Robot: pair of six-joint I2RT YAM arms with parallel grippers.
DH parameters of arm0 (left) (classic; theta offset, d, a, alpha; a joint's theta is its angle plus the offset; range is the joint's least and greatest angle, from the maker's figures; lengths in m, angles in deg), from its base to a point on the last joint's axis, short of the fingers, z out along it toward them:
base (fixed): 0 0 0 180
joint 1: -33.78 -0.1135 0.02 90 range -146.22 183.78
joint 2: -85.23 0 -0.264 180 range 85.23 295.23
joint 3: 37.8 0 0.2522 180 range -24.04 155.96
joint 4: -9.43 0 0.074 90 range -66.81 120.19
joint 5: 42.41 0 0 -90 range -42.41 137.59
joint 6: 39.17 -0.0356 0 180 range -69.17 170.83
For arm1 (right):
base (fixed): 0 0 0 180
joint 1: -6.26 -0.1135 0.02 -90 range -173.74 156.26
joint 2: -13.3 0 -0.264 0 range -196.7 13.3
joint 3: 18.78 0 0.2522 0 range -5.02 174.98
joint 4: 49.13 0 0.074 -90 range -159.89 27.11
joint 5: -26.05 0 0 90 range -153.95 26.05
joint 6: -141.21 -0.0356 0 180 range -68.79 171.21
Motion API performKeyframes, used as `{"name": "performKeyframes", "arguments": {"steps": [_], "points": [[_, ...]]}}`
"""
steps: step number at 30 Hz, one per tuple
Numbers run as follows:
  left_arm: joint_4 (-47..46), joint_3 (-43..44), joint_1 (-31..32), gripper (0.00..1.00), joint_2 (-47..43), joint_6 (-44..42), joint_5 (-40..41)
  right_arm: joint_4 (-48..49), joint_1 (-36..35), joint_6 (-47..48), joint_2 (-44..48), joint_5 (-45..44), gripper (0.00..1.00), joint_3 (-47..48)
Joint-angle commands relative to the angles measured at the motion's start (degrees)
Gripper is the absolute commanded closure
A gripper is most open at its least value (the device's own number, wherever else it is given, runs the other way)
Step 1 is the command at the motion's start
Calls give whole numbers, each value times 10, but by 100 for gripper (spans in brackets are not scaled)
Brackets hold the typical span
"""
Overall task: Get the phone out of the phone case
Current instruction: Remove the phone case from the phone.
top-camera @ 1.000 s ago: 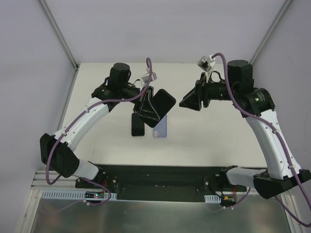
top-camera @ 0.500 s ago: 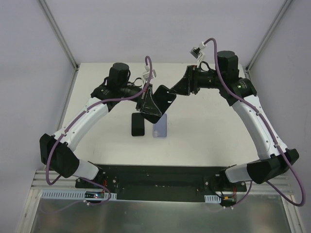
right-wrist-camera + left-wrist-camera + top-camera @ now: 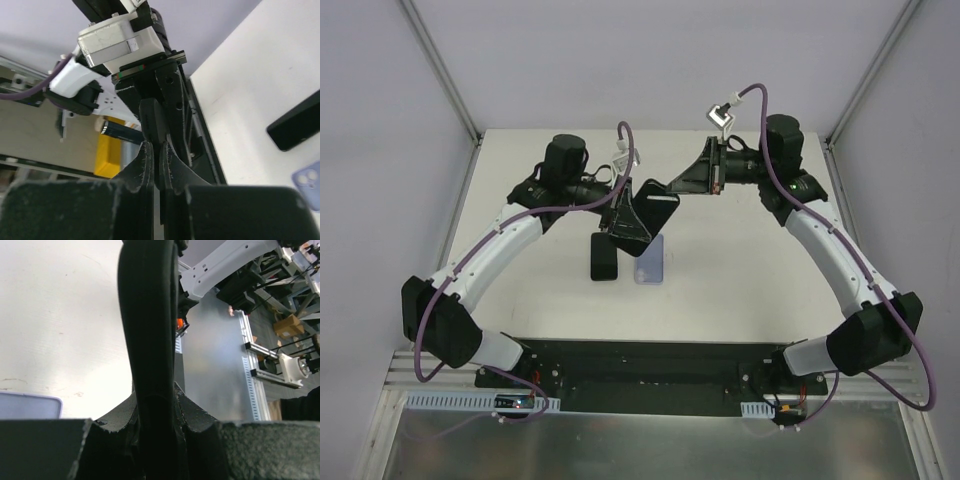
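Left gripper clamps cased phone aloft, right gripper pinches its top edge — peel slowly, left grip firm.

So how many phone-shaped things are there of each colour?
Black: 2, the held slab and the lying slab
Purple: 1, the purple slab
Total: 3
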Motion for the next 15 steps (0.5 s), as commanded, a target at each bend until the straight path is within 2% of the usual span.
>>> {"name": "performKeyframes", "arguments": {"steps": [1,4,8,12,15], "points": [[7,-3,0,100,-29,-97,-13,258,3,-204,5,59,100,-49],[42,10,1,100,-29,-159,-9,318,4,-248,-4,64,100,-72],[110,40,14,100,-27,-227,8,310,8,-252,-13,44,100,-78],[182,77,48,100,-22,-292,40,199,9,-171,-14,20,100,-64],[194,89,60,100,-17,-292,56,154,8,-128,-4,2,100,-65]]}}
